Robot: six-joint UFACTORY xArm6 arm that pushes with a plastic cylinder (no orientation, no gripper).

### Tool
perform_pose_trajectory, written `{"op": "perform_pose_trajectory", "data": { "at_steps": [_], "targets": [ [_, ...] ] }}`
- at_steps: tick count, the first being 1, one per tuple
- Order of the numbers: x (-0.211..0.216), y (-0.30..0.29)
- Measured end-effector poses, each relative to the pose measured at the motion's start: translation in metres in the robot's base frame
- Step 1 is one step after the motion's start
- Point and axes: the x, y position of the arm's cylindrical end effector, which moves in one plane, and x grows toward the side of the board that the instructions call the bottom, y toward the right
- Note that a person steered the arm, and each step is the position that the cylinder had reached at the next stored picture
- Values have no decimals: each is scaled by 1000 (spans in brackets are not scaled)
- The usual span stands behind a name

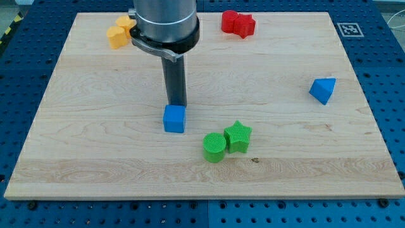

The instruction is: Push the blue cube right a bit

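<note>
Our tip (176, 104) rests on the wooden tabletop (95, 152), directly behind the blue cube (174, 118), toward the view's top. The rod's lower end meets the cube's upper rear edge; we cannot tell whether the two touch or stand just apart. We carry no gripper here, only the straight dark rod, so nothing opens or closes on the block.

The blue cube lies just below our tip, left of the tabletop's middle. Below and to the right of our tip, a green cylinder (214, 147) and a green star (238, 136) sit pressed together, the star on the right, both near the cube but apart from it. Well off to our right, a blue triangular block (323, 89) sits alone. Above and to the right, by the top edge, lie two red blocks together, a cylinder and a star. Above and to the left, two orange-yellow blocks (119, 31) huddle together, partly hidden behind our arm's grey housing (166, 22).
</note>
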Motion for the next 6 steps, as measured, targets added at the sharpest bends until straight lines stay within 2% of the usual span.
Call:
{"op": "perform_pose_trajectory", "data": {
  "at_steps": [2, 3, 5, 6],
  "targets": [
    [7, -40],
    [25, -32],
    [27, 2],
    [14, -6]
  ]
}}
